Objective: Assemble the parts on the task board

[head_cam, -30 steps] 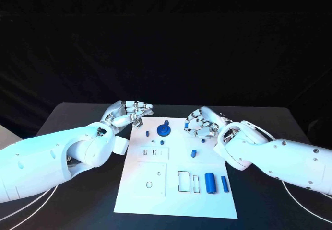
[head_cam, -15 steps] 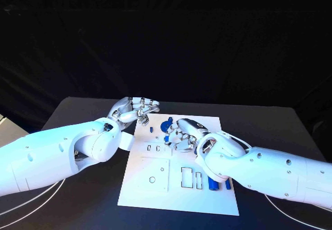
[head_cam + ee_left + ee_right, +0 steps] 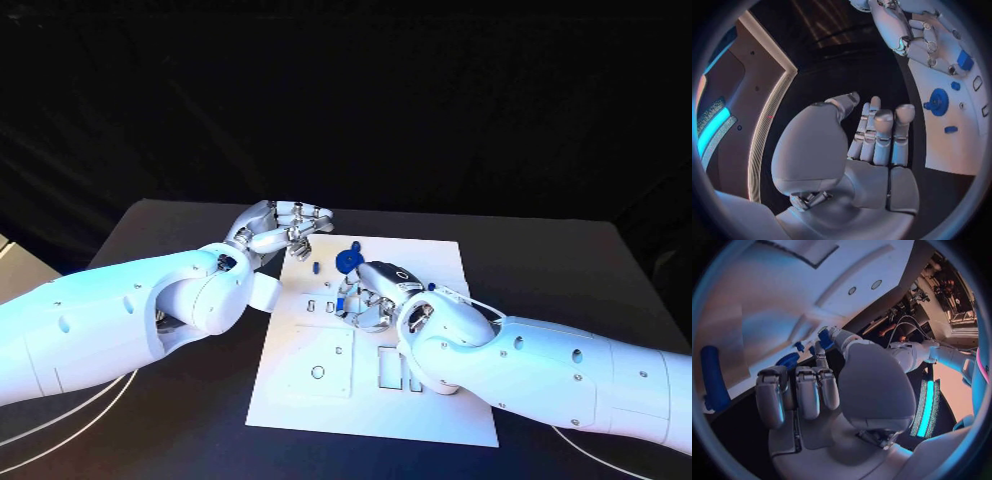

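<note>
- Half covering the board [image 3: 433, 400] with the right hand [image 3: 372, 295], curling fingers over a small part [image 3: 964, 59]; gripping it.
- Risking dropping that part if opening too soon.
- Risking brushing the knob [image 3: 348, 262], standing just beyond the fingers.
- Keeping the left hand [image 3: 286, 230] empty and loosely extended at the board's far corner, over the desk [image 3: 173, 230]; risking shifting the board.

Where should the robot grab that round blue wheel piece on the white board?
Probably its outer rim, from straight above. The round blue plastic wheel seems to lie flat on the white task board, so only its rim can be pinched; its side knob looks too small.
</note>
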Controlling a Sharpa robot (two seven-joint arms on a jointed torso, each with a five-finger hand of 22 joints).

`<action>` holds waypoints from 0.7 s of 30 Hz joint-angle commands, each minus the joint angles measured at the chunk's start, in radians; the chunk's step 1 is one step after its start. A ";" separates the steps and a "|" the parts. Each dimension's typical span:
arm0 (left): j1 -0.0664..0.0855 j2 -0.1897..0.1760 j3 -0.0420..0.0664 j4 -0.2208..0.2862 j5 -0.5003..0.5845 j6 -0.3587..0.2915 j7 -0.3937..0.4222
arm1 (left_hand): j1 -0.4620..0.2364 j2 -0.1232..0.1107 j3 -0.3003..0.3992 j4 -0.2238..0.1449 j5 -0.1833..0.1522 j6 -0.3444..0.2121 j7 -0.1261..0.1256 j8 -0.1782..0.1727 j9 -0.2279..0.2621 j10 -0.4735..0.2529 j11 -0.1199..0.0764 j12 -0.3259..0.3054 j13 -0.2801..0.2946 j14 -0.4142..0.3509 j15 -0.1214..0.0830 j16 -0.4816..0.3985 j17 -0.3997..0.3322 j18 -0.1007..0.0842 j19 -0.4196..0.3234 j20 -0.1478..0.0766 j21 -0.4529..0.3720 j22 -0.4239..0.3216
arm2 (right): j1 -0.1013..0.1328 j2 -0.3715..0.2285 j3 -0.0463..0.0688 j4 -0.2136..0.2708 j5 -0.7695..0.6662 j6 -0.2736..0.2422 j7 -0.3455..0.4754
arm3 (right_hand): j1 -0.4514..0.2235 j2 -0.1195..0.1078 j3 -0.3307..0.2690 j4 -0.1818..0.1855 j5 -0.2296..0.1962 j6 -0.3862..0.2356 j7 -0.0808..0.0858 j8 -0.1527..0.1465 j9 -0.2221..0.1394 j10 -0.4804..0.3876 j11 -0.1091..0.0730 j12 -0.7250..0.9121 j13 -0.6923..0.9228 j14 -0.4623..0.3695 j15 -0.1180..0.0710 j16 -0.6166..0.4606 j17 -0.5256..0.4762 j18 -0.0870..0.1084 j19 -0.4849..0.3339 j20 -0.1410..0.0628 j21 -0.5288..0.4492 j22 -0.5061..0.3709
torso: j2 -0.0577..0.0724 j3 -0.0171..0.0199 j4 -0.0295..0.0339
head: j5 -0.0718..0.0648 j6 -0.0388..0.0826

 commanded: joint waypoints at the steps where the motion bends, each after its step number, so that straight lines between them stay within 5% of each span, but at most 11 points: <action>1: 0.001 0.001 0.001 0.003 0.006 -0.001 0.000 | -0.001 0.008 -0.001 -0.002 -0.006 -0.008 0.000 -0.003 0.001 -0.007 0.000 0.006 0.002 0.007 0.000 0.004 0.000 -0.019 -0.005 0.004 0.004 0.000 | -0.004 0.008 -0.001 -0.005 -0.053 0.012 -0.022 | -0.010 0.002 -0.004 0.005 0.004 0.022 -0.019 0.007 0.002 0.102 -0.008 0.007 0.263 0.108 -0.007 0.005 0.263 -0.007 0.103 -0.007 0.004 0.263 | -0.001 0.0007 0.0006 | 0.001 -0.002; 21: 0.001 -0.003 0.001 0.005 0.004 0.009 -0.003 | -0.001 0.008 -0.001 -0.003 -0.006 -0.008 0.000 -0.003 0.002 -0.007 0.000 0.006 0.002 0.007 0.000 0.005 -0.002 -0.018 -0.006 0.004 0.004 -0.001 | -0.007 0.027 -0.003 -0.032 -0.097 0.024 -0.036 | -0.021 -0.013 -0.011 0.006 -0.005 -0.002 -0.011 0.000 -0.003 0.098 -0.002 0.001 0.259 0.108 -0.004 0.005 0.263 -0.007 0.103 -0.006 0.004 0.263 | -0.002 0.0000 -0.0004 | 0.006 -0.006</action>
